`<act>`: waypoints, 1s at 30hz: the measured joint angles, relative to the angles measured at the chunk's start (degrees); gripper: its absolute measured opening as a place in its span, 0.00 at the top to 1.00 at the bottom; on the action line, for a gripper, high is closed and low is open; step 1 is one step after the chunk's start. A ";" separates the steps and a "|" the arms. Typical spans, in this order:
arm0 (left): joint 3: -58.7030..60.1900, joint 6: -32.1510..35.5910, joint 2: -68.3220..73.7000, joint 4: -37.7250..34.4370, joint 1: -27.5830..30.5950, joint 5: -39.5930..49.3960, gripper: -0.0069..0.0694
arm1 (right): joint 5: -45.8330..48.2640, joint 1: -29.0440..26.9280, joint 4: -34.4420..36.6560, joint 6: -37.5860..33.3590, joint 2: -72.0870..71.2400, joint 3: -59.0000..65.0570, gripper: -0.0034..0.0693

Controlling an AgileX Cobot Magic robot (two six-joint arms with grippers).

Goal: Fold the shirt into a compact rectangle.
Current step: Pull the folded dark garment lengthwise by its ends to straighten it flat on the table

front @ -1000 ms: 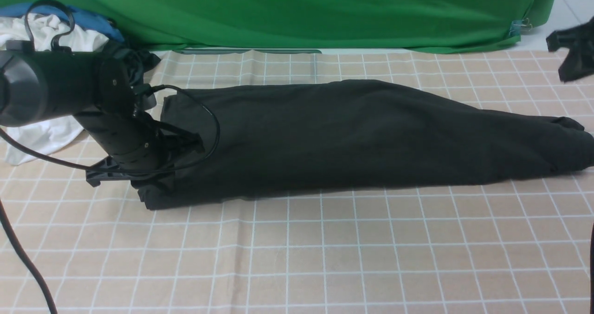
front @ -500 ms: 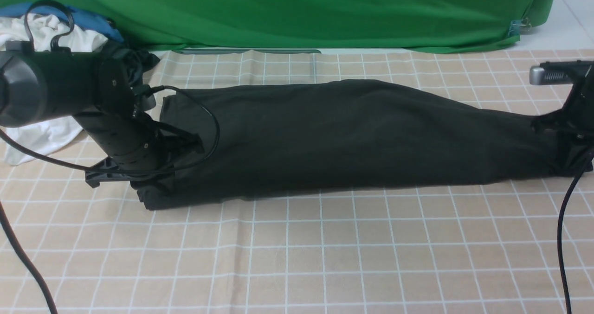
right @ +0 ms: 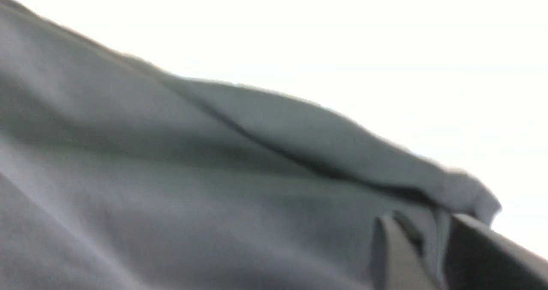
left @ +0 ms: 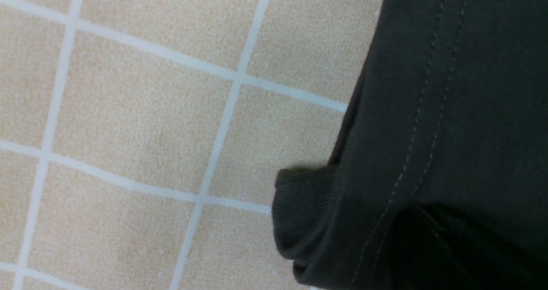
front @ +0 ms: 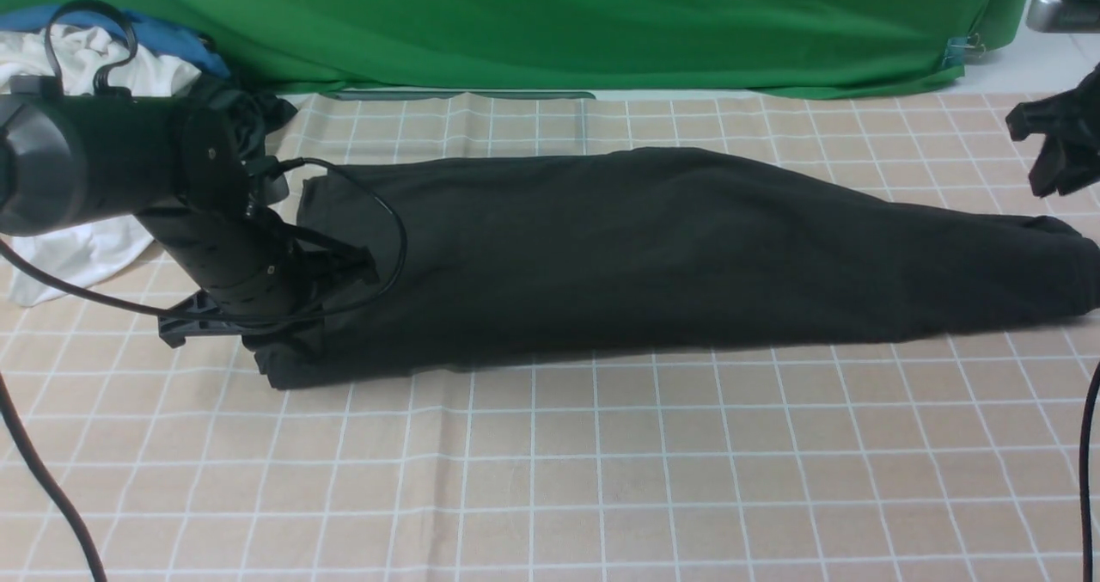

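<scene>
The black shirt (front: 653, 255) lies as one long folded band across the checked cloth, running left to right. My left gripper (front: 288, 328) sits at its left near corner, shut on the bunched shirt. In the left wrist view the stitched hem of the shirt (left: 449, 110) fills the side, and the jaws are lost in dark fabric. My right gripper (front: 1055, 148) hangs above the shirt's right end, apart from it. In the right wrist view my right gripper (right: 424, 221) shows two fingers with a gap and nothing between them; the shirt (right: 214, 187) lies behind, blurred and washed out.
A tan checked tablecloth (front: 550, 479) covers the table. A green backdrop (front: 550, 23) closes off the far side. A pile of white and blue clothes (front: 94, 58) lies at the back left behind my left arm. Black cables (front: 34, 470) trail at both near edges.
The right gripper has come down nearer the shirt's right end, with its jaws parted. That end now lies flat. The left arm has not moved.
</scene>
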 joint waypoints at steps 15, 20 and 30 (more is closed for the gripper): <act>0.00 0.05 0.00 0.00 0.00 -0.02 0.89 | 7.25 0.00 1.15 -1.78 9.88 -3.55 0.75; 0.00 0.05 0.00 0.00 0.00 -0.02 0.89 | 7.57 0.00 0.86 -2.17 8.63 -3.60 0.85; 0.00 0.65 0.00 0.00 0.00 -0.07 0.89 | 3.44 0.00 -3.38 0.15 1.85 -3.60 0.85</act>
